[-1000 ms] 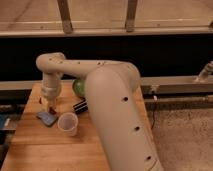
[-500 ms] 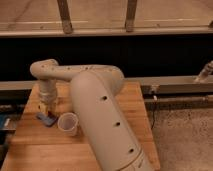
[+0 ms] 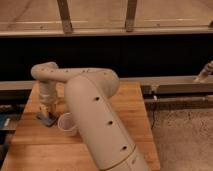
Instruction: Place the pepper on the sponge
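The blue-grey sponge [image 3: 45, 119] lies flat on the wooden table [image 3: 35, 145] near its left edge, just left of a clear plastic cup [image 3: 66, 124]. My gripper [image 3: 48, 109] points down at a slant right above the sponge, touching it or nearly so. The pepper shows as a dark red bit at the gripper's fingertips; the gripper covers the spot above the sponge. The thick beige arm runs from the bottom right up and across to the gripper and hides the middle of the table.
The cup stands close to the right of the gripper. A dark wall and a metal rail [image 3: 175, 87] run behind the table. A blue object [image 3: 4, 121] sits off the table's left edge. Grey speckled floor [image 3: 185, 135] lies to the right.
The arm has swung left and its upper link now covers more of the table, hiding the green object seen earlier. The gripper has shifted left and settled lower over the sponge.
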`<state>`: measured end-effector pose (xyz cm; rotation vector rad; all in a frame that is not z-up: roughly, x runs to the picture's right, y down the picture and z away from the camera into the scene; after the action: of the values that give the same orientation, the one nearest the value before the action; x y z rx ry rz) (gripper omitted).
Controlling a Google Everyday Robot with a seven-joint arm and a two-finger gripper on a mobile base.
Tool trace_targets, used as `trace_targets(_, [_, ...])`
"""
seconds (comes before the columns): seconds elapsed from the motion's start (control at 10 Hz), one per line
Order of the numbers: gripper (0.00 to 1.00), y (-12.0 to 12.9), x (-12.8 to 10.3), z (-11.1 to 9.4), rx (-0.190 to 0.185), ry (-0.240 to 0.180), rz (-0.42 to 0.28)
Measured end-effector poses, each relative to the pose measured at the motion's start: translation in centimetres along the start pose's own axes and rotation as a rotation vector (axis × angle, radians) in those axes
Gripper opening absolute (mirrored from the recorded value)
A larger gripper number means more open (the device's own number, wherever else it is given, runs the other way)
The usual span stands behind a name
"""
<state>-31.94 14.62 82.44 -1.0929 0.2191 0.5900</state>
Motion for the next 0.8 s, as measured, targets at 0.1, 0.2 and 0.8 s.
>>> trace_targets(0.1, [0.0, -0.11, -0.09, 0.53, -0.009, 0.007, 0.0])
trace_targets(0.2, [0.0, -0.26, -0.07, 0.87, -0.018, 0.013, 0.001])
trace_targets(0.8, [0.26, -0.18, 0.03, 1.33, -0.037, 0.025, -0.004])
